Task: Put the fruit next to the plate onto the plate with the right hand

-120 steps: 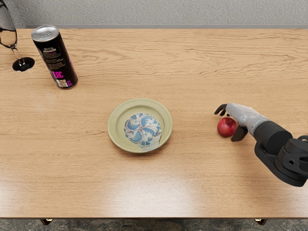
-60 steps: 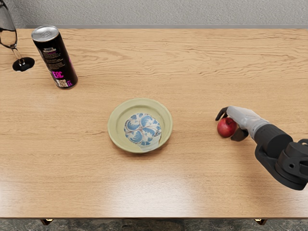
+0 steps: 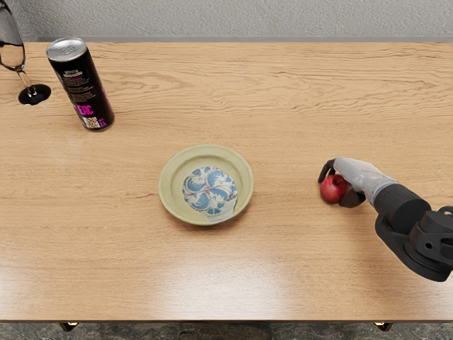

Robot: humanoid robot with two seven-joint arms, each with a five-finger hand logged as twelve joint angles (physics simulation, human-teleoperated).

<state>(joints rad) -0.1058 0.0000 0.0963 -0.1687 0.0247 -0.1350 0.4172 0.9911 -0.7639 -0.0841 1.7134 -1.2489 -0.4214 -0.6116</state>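
Nearest, the right arm enters from the right edge, and the right hand (image 3: 352, 180) is closed around the red fruit (image 3: 331, 189): dark fingers (image 3: 326, 170) curl over its far side, the thumb presses its near right side. The fruit rests on the table (image 3: 283, 106), well apart from the plate (image 3: 170, 173) to its left. Farthest, at the left corner, stand a black can (image 3: 80, 83) and a wine glass (image 3: 33, 93).
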